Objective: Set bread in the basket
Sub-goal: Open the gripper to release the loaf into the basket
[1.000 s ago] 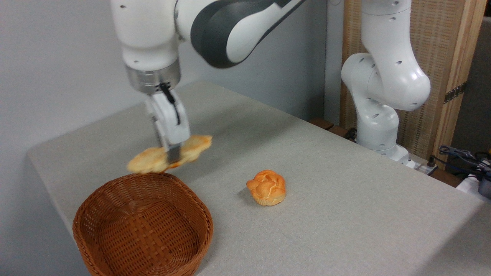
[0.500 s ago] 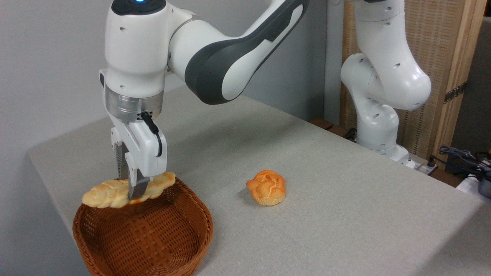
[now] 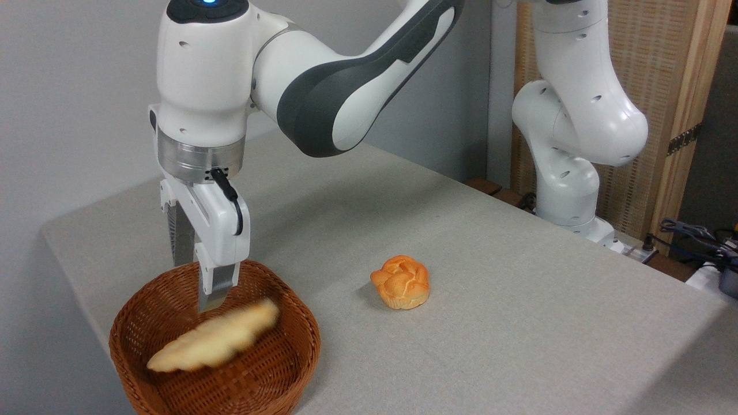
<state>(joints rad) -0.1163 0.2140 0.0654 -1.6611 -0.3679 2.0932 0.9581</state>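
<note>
Dropped: one bread [image 3: 214, 340] in one basket [image 3: 300, 351], claw [image 3: 196, 288] apart.

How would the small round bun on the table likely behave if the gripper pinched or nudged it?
The bun looks puffy, so probably light and squashy under a pinch. Its flat base on the table suggests sliding rather than rolling. Its lumpy top may grip unevenly.

1 bun [image 3: 400, 282] on table [image 3: 519, 323]; cables [image 3: 689, 230] perhaps.

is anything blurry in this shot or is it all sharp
In the camera view only the bread is smeared by motion blur, inside the basket below the open tool; the bun, the table and the arm look sharp, under soft even light with faint shadows.
</note>
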